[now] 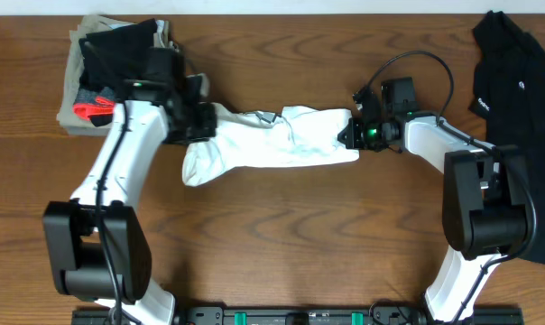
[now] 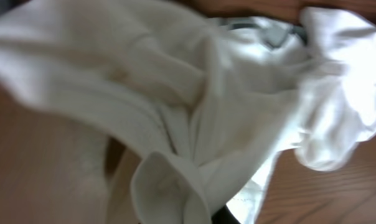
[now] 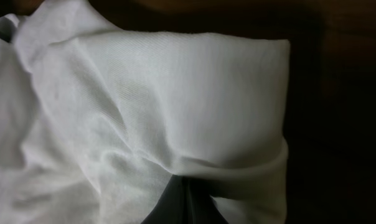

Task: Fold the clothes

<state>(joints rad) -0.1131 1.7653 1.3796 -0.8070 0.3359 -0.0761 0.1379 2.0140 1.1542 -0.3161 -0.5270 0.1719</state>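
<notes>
**Lying crosswise: white T-shirt (image 1: 272, 144) bunched between the arms**

The long axis is laid left to right across the table (image 1: 272, 244). One end is met by the left gripper (image 1: 198, 122), the other by the right gripper (image 1: 352, 134). Both sets of fingers are at the cloth, and both grippers are closed.

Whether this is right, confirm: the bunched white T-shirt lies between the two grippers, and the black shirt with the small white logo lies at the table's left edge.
Wrong edge. The overhead view shows the black shirt with the small white logo at the wooden table's right edge. The bunched white T-shirt does lie between the left gripper and right gripper.
</notes>
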